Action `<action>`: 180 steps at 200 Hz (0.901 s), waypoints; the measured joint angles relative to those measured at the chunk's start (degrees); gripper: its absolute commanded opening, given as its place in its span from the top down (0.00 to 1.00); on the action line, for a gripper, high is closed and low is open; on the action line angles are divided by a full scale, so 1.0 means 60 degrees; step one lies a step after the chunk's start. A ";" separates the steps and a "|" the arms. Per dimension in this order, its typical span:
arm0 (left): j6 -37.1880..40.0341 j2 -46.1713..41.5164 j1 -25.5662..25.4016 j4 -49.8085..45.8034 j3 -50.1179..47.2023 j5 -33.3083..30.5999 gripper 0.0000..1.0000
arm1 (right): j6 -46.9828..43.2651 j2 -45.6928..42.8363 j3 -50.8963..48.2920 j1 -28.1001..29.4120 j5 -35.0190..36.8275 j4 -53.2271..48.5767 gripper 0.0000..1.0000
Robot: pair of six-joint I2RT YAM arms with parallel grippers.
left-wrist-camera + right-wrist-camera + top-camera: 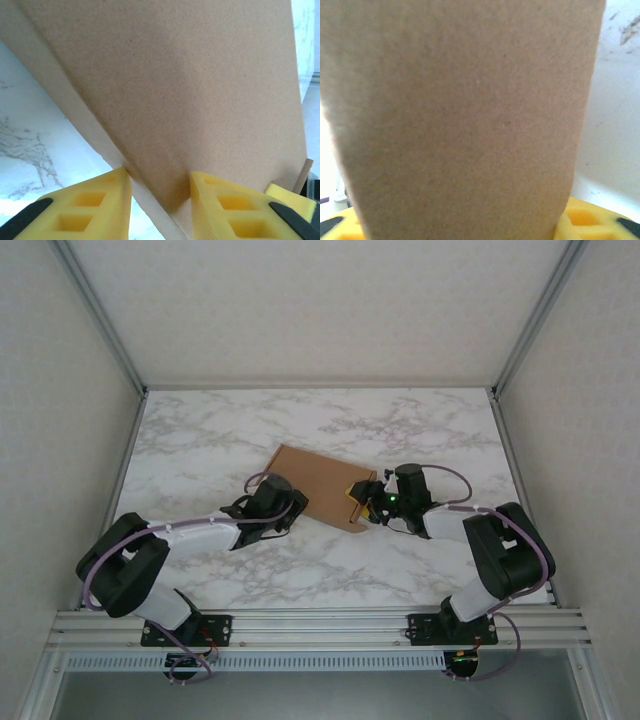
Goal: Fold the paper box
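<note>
Top view first: shows box [310, 485] lying slantwise mid table [200, 440], with left gripper [283, 502] at its near-left edge and right gripper [365, 498] at its near-right corner, a small flap standing up there. Looks like a flap-folding step, hard to say how far along. Over to left wrist: shows yellow fingers [100, 200] either side of a creased box [190, 90] edge, touching it or nearly so; can't tell whether clamped or merely close. Would seat that grip right on the crease before lifting, not out on the flat panel. Right wrist now: shows a box [465, 115] flap running up between the fingers [590, 220], so clamped on it by the look of things. Best to keep that side put, swing the flap along its own crease, and move both arms together to avoid sliding or tearing.
</note>
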 measured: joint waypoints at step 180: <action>1.1322 -0.3315 -0.0772 -0.3410 0.1989 -0.0692 0.32 | -0.0849 -0.0448 0.1625 -0.0685 -0.2025 -0.4076 0.67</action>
